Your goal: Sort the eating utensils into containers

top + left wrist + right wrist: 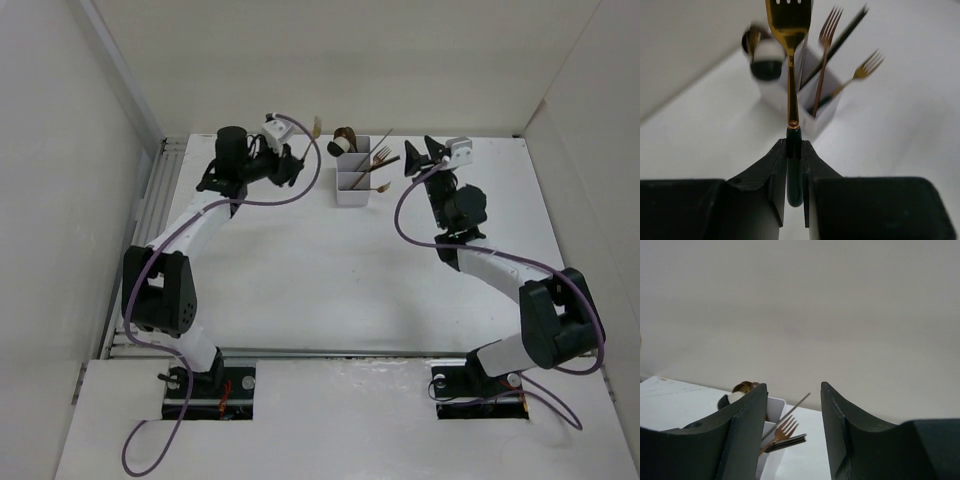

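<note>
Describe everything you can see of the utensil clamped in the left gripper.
It is a slim fork with a shiny gold head and neck, joined by a small collar to a dark green handle. Its tine tips run off the top of the left wrist view. The jaws of the left gripper are shut on the handle, so the fork points straight out, held off the table and aimed toward the white organizer. Nothing else touches it.

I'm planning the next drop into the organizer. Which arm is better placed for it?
Left. The left gripper is shut on the gold fork by its dark handle, with the organizer straight ahead in its wrist view. The right gripper is open and empty.
</note>
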Tool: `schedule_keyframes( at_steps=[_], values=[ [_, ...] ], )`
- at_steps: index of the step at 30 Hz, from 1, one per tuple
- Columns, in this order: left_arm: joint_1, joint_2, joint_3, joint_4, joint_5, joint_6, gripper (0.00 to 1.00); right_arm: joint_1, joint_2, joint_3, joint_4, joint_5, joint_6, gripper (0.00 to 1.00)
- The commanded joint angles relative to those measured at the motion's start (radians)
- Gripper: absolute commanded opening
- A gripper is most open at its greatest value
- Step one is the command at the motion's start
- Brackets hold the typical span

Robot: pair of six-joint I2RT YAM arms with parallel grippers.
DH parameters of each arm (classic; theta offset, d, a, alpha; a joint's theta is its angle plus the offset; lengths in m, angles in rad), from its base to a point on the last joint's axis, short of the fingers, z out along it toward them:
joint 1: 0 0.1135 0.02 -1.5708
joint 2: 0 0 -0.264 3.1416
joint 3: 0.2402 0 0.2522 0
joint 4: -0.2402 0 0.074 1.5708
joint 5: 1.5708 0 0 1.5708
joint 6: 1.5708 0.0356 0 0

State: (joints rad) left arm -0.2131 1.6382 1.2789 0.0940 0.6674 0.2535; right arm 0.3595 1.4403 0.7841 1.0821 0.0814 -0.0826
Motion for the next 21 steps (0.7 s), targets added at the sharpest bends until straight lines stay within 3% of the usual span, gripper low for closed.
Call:
schedule_keyframes(
  at_steps=[1, 6, 7, 10, 21],
  values=[
    [-0.09, 0.018, -0.009, 0.539, 0.086, -0.189, 0.0, -0.056, -0.011, 0.058, 0.006, -0.055, -0.006, 0.52],
    [-0.173, 0.245, 0.105, 0.823, 0.072, -0.339, 0.0, -0.122, -0.011, 0.153, -0.103, -0.094, -0.006, 0.51],
    [-0.174, 0.274, 0.105, 0.949, 0.072, -0.355, 0.0, -0.131, -0.001, 0.17, -0.12, -0.107, -0.006, 0.51],
    [-0.224, 0.369, 0.14, 1.073, 0.029, -0.341, 0.0, -0.178, 0.02, 0.239, -0.194, -0.169, -0.006, 0.51],
    [-0.267, 0.529, 0.209, 1.072, -0.074, -0.284, 0.0, -0.318, 0.029, 0.307, -0.275, -0.258, -0.016, 0.51]
  ],
)
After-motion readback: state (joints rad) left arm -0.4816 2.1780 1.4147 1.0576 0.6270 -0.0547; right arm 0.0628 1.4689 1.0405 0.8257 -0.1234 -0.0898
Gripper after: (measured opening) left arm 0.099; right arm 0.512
